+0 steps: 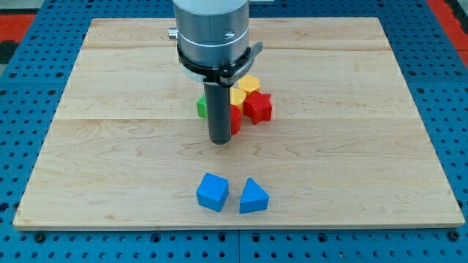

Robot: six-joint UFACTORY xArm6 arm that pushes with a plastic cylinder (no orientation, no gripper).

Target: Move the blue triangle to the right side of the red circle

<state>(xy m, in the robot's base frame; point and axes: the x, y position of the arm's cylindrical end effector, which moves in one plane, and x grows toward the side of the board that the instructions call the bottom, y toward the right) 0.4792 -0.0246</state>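
Observation:
The blue triangle [253, 196] lies near the view's bottom, just right of a blue cube [212, 192]. The red circle [235, 117] is mostly hidden behind my rod; only its right edge shows, in a cluster at the board's middle. My tip [220, 141] rests on the board directly below that cluster, touching or nearly touching the red circle, and well above both blue blocks.
The cluster also holds a red star [258, 107], a yellow block [250, 84], another yellow block [238, 96] and a green block [201, 107] showing left of the rod. The wooden board [110, 146] lies on a blue pegboard.

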